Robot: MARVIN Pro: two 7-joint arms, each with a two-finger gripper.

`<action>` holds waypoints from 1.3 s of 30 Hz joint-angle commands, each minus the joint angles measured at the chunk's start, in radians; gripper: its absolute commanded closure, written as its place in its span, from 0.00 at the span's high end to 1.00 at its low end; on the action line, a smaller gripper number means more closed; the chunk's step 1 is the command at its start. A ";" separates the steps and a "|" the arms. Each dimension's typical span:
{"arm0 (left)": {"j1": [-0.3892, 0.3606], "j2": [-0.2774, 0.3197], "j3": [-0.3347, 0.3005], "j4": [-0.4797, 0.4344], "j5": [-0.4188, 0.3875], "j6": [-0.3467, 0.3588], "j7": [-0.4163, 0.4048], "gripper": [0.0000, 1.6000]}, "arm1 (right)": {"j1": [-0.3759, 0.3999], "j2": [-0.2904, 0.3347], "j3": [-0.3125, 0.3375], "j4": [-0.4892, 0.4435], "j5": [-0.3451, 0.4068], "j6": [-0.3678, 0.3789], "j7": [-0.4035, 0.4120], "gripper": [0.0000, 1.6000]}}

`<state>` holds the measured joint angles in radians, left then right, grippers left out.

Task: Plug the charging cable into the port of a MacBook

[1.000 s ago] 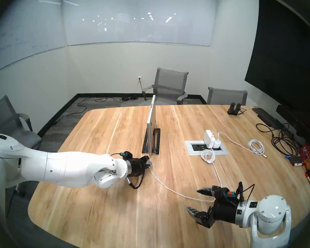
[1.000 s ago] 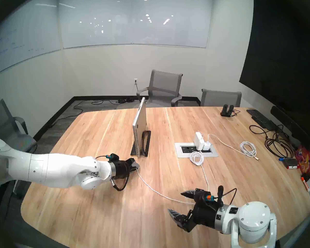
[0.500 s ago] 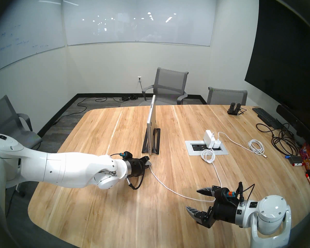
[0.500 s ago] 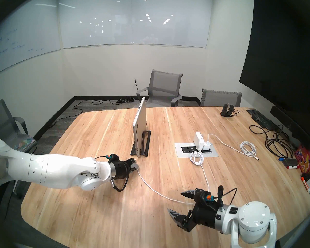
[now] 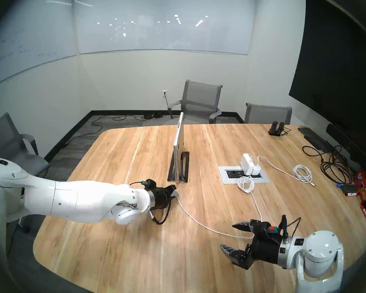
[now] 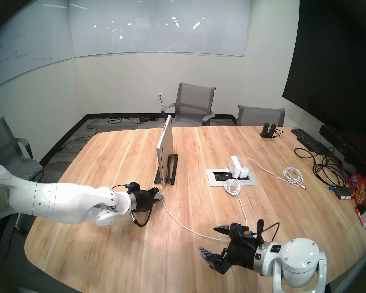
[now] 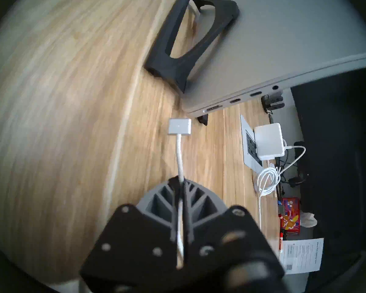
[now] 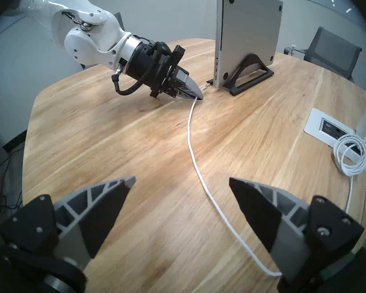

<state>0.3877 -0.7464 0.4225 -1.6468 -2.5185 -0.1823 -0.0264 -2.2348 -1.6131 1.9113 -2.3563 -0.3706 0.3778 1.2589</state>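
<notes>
The MacBook (image 5: 179, 151) stands shut and upright in a black stand (image 5: 183, 165) at mid-table. It also shows in the right-eye view (image 6: 165, 153) and both wrist views (image 7: 283, 43) (image 8: 247, 36). My left gripper (image 5: 176, 195) is shut on the white charging cable (image 5: 199, 221), a short way behind its flat silver connector (image 7: 179, 126). The connector hangs free, just short of the laptop's lower port edge (image 7: 215, 108). My right gripper (image 5: 227, 235) is open and empty. It is low over the cable's slack (image 8: 191, 151) near the table's front right.
A table power box (image 5: 243, 177) holds two white chargers (image 5: 247, 161), with loops of the cable in front. A coiled white cable (image 5: 302, 173), black cables (image 5: 334, 167) and a black keyboard (image 5: 314, 138) lie at the right. Chairs stand around the table.
The left gripper has shifted only very slightly, still shut on the cable. The right arm has not moved.
</notes>
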 commanded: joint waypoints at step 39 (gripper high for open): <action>0.003 0.094 -0.035 -0.067 -0.067 0.059 -0.141 0.00 | 0.003 -0.004 0.003 -0.018 -0.002 -0.002 0.005 1.00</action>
<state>0.3842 -0.6549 0.4047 -1.7212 -2.5718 -0.1450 -0.1190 -2.2331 -1.6175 1.9132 -2.3563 -0.3745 0.3760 1.2632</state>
